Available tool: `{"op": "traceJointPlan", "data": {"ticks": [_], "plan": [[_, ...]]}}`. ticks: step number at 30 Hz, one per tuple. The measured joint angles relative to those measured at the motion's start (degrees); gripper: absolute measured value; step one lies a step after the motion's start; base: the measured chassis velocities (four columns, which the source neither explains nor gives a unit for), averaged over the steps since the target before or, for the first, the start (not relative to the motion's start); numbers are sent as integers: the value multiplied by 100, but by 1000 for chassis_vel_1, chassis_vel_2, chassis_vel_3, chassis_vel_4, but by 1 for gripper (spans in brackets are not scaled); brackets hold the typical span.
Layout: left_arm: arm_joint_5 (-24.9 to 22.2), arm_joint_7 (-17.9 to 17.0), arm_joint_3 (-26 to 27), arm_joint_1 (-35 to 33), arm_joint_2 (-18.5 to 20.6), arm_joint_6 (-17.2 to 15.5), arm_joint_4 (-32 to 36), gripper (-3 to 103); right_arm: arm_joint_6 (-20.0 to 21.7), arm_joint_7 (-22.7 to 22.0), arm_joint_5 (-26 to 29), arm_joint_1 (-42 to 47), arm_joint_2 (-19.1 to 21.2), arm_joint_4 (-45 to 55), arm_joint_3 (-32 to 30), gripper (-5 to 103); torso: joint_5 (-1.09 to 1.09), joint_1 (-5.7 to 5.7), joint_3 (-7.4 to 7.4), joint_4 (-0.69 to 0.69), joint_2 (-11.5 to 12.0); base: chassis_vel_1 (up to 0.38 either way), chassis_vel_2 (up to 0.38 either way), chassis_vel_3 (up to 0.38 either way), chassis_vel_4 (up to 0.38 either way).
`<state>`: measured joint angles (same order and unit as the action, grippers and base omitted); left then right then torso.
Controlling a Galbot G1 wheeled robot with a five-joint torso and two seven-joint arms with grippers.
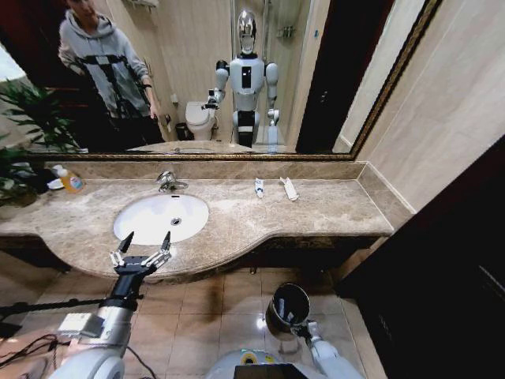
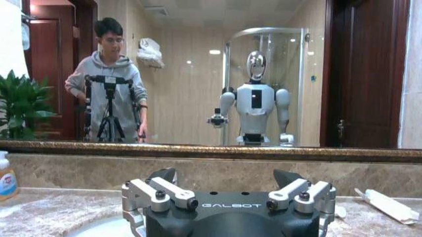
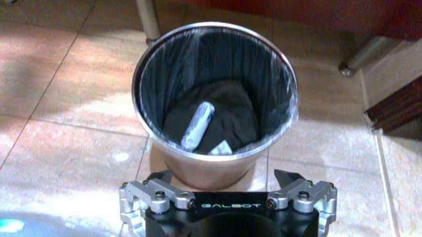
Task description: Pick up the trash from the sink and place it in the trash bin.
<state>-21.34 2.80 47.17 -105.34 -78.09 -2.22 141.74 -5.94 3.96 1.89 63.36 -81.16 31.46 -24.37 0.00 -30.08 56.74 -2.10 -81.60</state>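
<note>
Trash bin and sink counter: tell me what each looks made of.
Trash bin: apparently polished metal, judging by its shiny reflective wall and rim, lined with a crinkled black plastic bag. Sink counter: seemingly polished brown-beige marble or similar stone, mottled and veined; the basin looks like glossy white ceramic.

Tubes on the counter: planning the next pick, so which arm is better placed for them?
Right. The left gripper hovers open before the sink; the right gripper is down at the trash bin, but the tubes lie on its side.
</note>
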Motion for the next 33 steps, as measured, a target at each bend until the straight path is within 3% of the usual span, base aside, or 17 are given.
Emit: {"op": "traceJointPlan", "data": {"ticks": [6, 7, 9, 10, 12, 14, 16, 18, 19, 21, 25, 33], "plan": [[0, 0, 0, 0, 0, 0, 0, 100, 76, -113, 109, 400, 61, 718, -50, 100, 2, 0, 0, -1, 0, 0, 0, 0, 0], [0, 0, 0, -1, 0, 0, 0, 100, 267, -121, 250, 672, 152, 1313, -84, 100, 0, 0, 0, -1, 0, 0, 0, 0, 0], [0, 0, 0, 0, 0, 0, 0, 100, 334, -122, 320, 752, 181, 1516, -94, 100, -1, 0, 0, -1, 0, 0, 0, 0, 0], [0, 0, 1, 0, 0, 0, 0, 100, 484, -127, 597, 1049, 261, 2240, -160, 100, 1, 0, 0, 0, 0, 0, 0, 0, 0], [0, 0, 0, 0, 0, 0, -1, 100, 494, -133, 644, 1136, 281, 2478, -205, 100, 2, 0, 0, 1, 0, 0, 0, 0, 0], [0, 0, 0, 0, 0, 0, 0, 100, 363, -193, 621, 1477, 305, 3505, -524, 100, 0, 1, 0, -1, 0, 0, 0, 0, 0], [0, 0, 0, 0, 0, 0, -1, 100, 334, -226, 601, 1595, 305, 3919, -678, 100, 0, 1, 0, -1, 0, 0, 0, 0, 0], [0, 0, 0, 0, 0, 0, 0, 100, 507, -170, 656, 1870, 313, 4991, -998, 100, 0, 1, 0, 0, 0, 0, 0, 0, 0], [0, 0, 0, 0, 0, 0, 0, 100, 507, -170, 656, 1870, 313, 4991, -998, 100, 0, 1, 0, 0, 0, 0, 0, 0, 0], [0, 0, 0, 0, 0, 0, 0, 100, 832, -71, 886, 2083, 339, 6049, -1231, 100, -3, 1, 0, 0, 0, 0, 0, 0, 0], [0, 0, 0, 0, 0, 0, 0, 100, 1099, -40, 1305, 2212, 302, 7171, -1367, 100, 0, 1, 0, 0, 0, 0, 0, 0, 0], [0, 0, 0, 0, 0, 0, 0, 100, 1421, -112, 1634, 2092, 351, 8408, -1186, 100, -1, 0, 0, 0, 0, 0, 0, 0, 0]]}}
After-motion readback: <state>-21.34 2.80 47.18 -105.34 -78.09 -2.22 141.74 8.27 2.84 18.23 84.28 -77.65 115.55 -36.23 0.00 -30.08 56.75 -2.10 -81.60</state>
